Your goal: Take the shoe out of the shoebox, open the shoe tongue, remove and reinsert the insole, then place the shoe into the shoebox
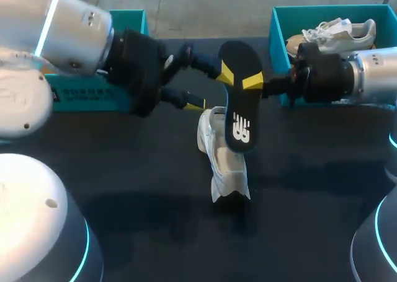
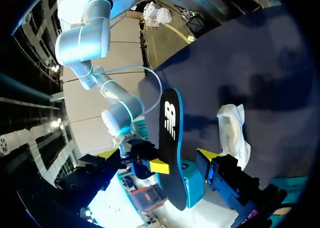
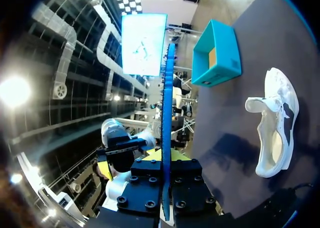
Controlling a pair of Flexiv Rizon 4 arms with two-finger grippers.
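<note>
Black insole | clamped in right gripper | left gripper spread open alongside | above white shoe

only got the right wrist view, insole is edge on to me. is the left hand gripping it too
Observer: No. The left wrist view shows the left hand open, with the insole between its fingers.
Operator: which way does the printed face point
Observer: In the head view, the black printed face is turned up toward the camera.
Operator: anything beside my arm that i can't see
Observer: Yes. A teal shoebox sits beside the right arm, with a second white shoe in it.
</note>
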